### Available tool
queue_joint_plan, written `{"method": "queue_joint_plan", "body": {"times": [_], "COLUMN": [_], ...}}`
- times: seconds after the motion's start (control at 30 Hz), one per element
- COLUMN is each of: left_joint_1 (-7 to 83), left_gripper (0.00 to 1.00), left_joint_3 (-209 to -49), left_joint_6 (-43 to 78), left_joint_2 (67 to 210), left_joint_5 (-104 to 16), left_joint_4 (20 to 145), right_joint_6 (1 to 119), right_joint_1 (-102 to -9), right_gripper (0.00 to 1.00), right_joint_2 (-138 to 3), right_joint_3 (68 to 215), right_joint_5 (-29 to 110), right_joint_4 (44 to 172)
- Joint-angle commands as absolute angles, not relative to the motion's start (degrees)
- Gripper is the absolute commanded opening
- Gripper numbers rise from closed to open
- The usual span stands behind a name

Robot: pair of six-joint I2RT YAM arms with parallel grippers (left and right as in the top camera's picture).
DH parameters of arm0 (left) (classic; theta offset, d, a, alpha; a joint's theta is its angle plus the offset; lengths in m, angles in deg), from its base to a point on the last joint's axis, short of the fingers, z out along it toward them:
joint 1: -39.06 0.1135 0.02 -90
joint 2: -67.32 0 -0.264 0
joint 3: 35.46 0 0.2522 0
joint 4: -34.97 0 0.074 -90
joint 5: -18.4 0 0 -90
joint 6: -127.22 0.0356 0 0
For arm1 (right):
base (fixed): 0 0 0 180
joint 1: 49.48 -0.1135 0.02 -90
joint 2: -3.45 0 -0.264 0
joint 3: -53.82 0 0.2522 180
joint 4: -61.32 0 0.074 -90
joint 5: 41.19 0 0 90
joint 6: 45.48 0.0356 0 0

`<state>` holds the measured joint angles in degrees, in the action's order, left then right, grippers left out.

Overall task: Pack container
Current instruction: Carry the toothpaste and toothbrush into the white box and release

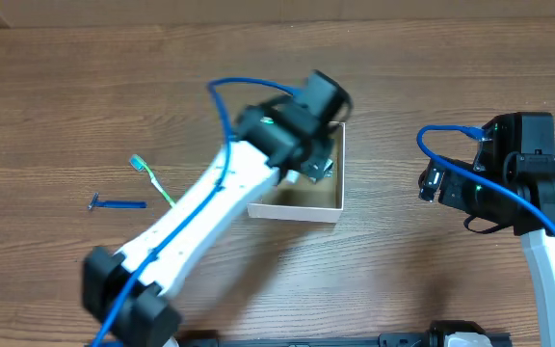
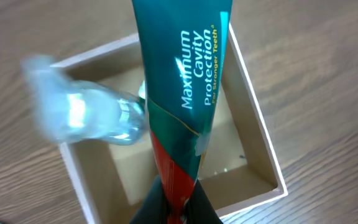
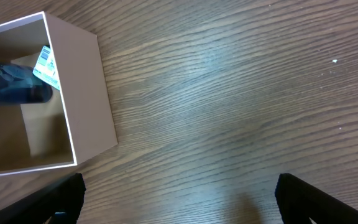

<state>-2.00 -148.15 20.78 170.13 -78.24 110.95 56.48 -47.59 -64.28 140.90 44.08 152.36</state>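
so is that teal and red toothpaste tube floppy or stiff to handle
Teal and red toothpaste tube probably semi-stiff: it stands straight out from the left gripper without sagging. Its glossy skin may slip. It flattens toward the grip, so unlikely to roll in the white cardboard box.

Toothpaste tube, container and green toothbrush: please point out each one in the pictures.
toothpaste tube (image 2: 185, 93), left wrist view, on its teal printed body.
container (image 2: 261, 124), left wrist view, on its right wall.
toothbrush (image 1: 157, 186), overhead view, on its green handle.
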Motion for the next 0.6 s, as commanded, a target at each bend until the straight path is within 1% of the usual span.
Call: {"method": "queue_joint_plan", "body": {"times": [0.0,0.1,0.13,0.17,0.2,0.3,0.4,0.43,0.5,0.57], "left_joint_1": [-3.2,-2.6,-2.6,-2.6,-2.6,-2.5,-2.3,-1.1,5.0,14.4], "left_gripper": [0.04,0.05,0.23,0.63,0.73,0.77,0.8,0.84,0.87,0.88], "left_joint_3": [-147.8,-147.8,-147.8,-147.8,-148.4,-154.9,-159.8,-159.7,-159.5,-158.3], "left_joint_6": [22.7,23.6,23.5,23.5,23.5,21.8,17.9,15.3,11.0,7.9], "left_joint_2": [177.6,182.6,183.6,183.8,183.3,178.1,168.2,163.5,158.8,158.1], "left_joint_5": [-81.2,-81.0,-81.0,-81.0,-81.0,-82.3,-91.2,-96.2,-98.6,-95.6], "left_joint_4": [110.0,108.5,108.8,108.9,109.8,116.1,119.7,120.6,124.5,128.2], "right_joint_6": [56.2,56.2,56.2,56.2,56.2,56.2,56.2,56.2,56.2,56.2], "right_joint_1": [-47.4,-47.4,-47.4,-47.4,-47.4,-47.4,-47.4,-47.4,-47.4,-47.4], "right_gripper": [1.0,1.0,1.0,1.0,1.0,1.0,1.0,1.0,1.0,1.0], "right_joint_2": [-63.9,-63.9,-63.9,-63.9,-63.9,-63.9,-63.9,-63.9,-63.9,-63.9], "right_joint_3": [140.7,140.7,140.7,140.7,140.7,140.7,140.7,140.7,140.7,140.7], "right_joint_5": [43.5,43.5,43.6,43.5,43.6,43.6,43.6,43.6,43.6,43.5], "right_joint_4": [152.3,152.4,152.4,152.4,152.5,152.7,152.6,152.6,152.6,152.5]}}
